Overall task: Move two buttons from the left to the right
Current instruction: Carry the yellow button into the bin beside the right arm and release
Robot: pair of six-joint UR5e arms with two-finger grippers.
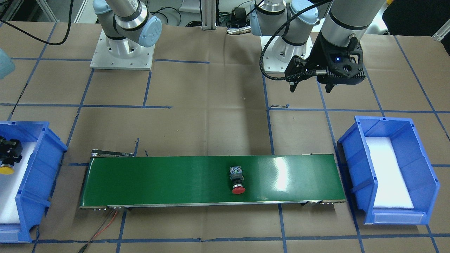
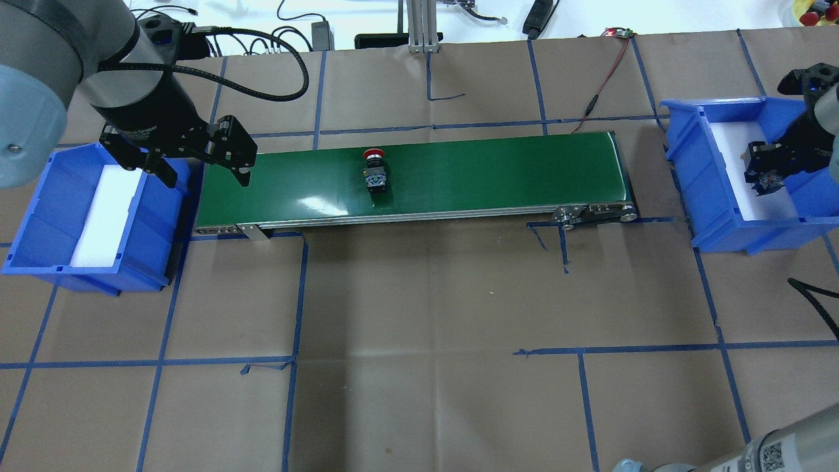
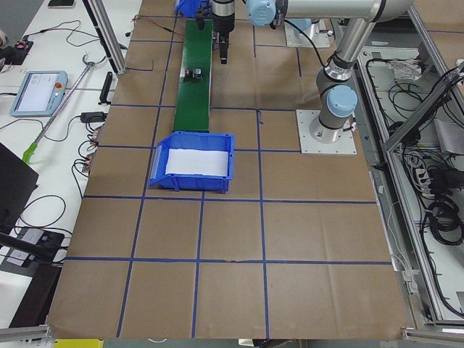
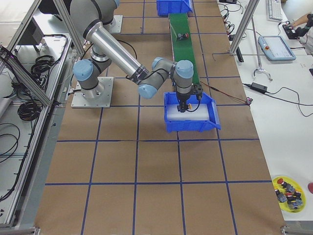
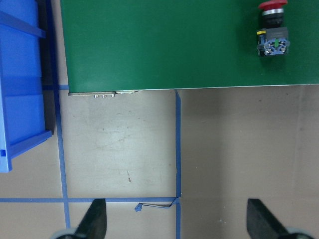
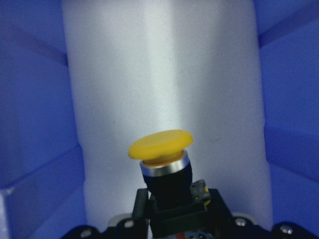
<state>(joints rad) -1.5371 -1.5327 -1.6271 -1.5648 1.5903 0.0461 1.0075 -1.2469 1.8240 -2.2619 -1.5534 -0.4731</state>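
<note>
Overhead exterior suggests the task is about half done: the right gripper (image 2: 762, 172), jaws clamped on the yellow button (image 6: 160, 144), hangs in the right bin (image 2: 682, 164), release pending, while the red button (image 2: 375, 172) lies on the green belt (image 2: 491, 170) left of its middle and the left gripper (image 2: 208, 177) hovers, jaws apart, by its left end.

No words or numbers are legible. At five o'clock in the overhead view, a small square code label (image 2: 772, 452) sits on the right arm's grey tube (image 2: 796, 440). Its pattern is too small to read.
</note>
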